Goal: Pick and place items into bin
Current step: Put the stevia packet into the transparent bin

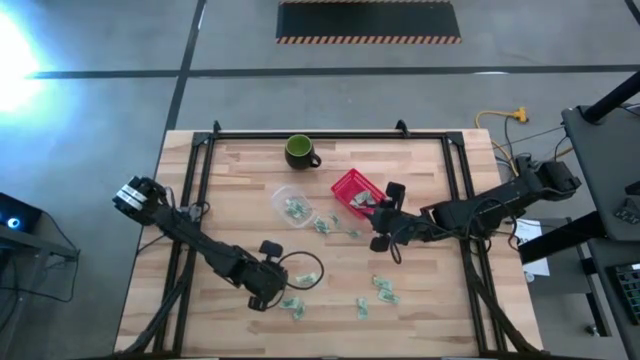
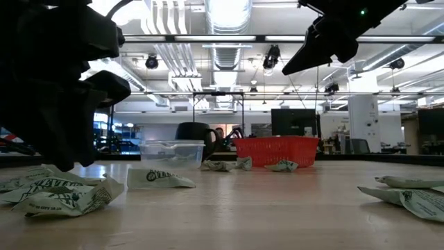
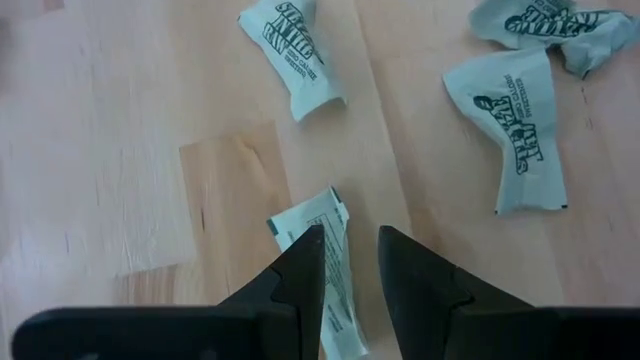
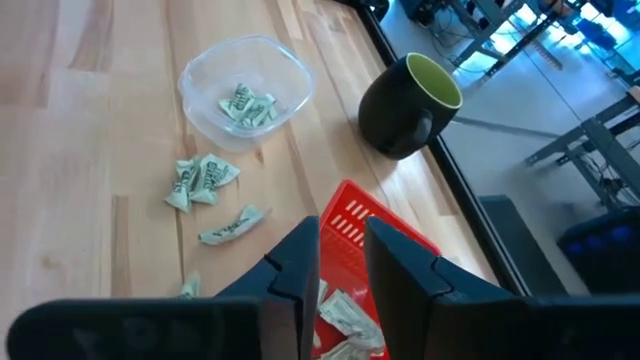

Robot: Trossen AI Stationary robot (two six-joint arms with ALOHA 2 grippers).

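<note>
Small pale green-and-white packets lie scattered on the wooden table [image 1: 420, 320], some at the near side [image 1: 362, 305] and some near the middle [image 1: 325, 225]. My left gripper [image 1: 268, 292] points steeply down, open, over one flat-lying packet [image 3: 322, 222]; its fingertips [image 3: 310, 245] straddle the packet's length. My right gripper [image 1: 375, 212] hangs open over the red bin [image 4: 352, 222], with nothing between its fingers. Packets [image 4: 350, 318] lie in the bin. My left gripper comes at the packet's far half from above, one finger on either side and lying along it. The packet lies flat on the table. I cannot tell whether the fingertips touch it.
A dark green mug [image 1: 300, 152] stands at the far edge. A clear plastic tub [image 1: 290, 203] holding a few packets [image 4: 245, 103] sits left of the bin. More packets lie beyond my left gripper [image 3: 520, 125]. A black frame [image 1: 200, 170] runs along the table's sides.
</note>
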